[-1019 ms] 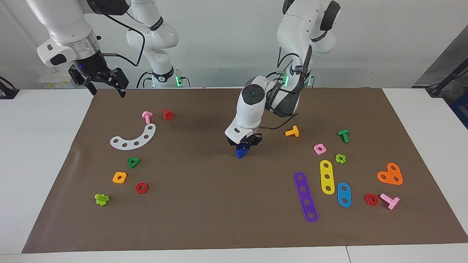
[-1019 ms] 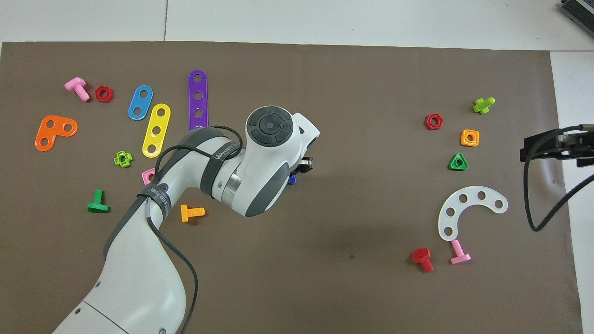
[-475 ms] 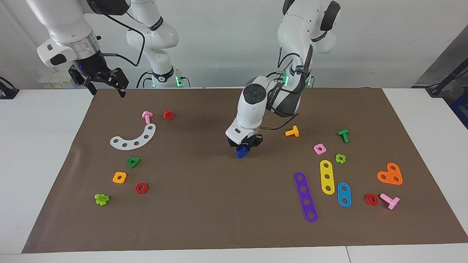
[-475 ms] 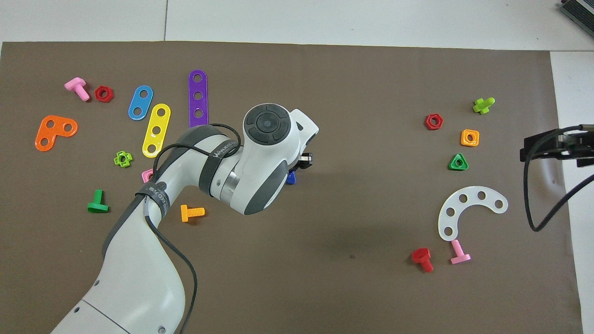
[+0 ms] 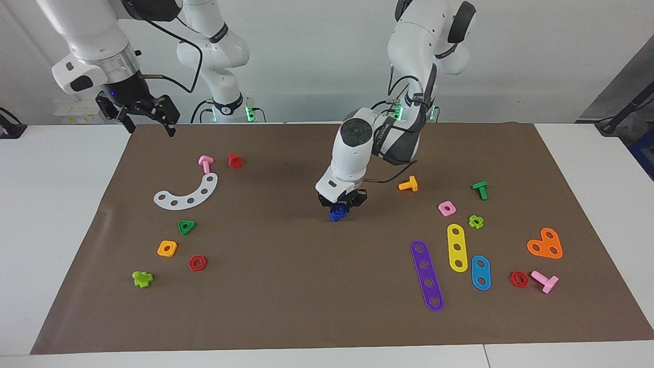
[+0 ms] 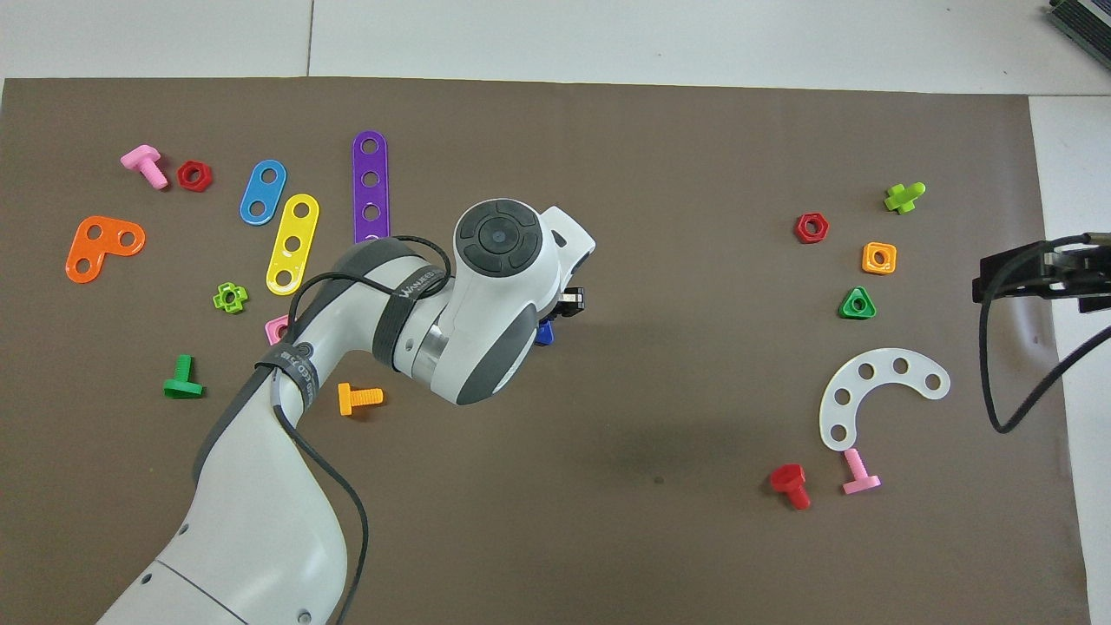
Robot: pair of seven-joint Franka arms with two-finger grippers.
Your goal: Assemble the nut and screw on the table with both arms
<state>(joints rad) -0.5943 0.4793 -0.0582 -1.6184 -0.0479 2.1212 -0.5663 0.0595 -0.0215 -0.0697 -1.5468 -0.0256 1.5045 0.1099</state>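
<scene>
- Blue plastic piece (image 5: pixel 335 213), apparently the triangular-headed toy screw, possibly with the square nut, is held just above the brown paper mat (image 5: pixel 286 286) of the desk at mid-table.
- The left end effector (image 5: pixel 341 202) sits right upon it and pinches it.
- The right end effector (image 5: pixel 148 113) waits, spread, over the mat's edge at its own end.
- Judged: assembly seems near done or being placed; separate nut is not distinguishable.

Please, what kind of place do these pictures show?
Probably a robotics lab bench: two white arms, the left gripper holding a blue piece low, on a brown mat strewn with toy parts such as a purple strip.
</scene>
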